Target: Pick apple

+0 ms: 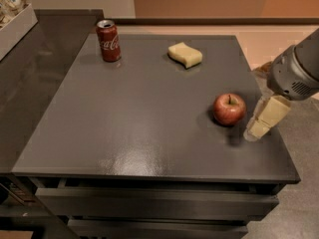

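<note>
The apple (230,108) is round and red with a short dark stem. It stands on the right part of the dark grey table (139,113). My gripper (256,130) hangs from the grey arm (295,73) at the right. It is just to the right of the apple, low over the table near the right edge, with a small gap between them. It holds nothing that I can see.
A red Coca-Cola can (108,40) stands at the far left of the table. A pale yellow sponge (185,54) lies at the far middle. A darker counter (30,78) adjoins on the left. Drawers (149,203) sit below the front edge.
</note>
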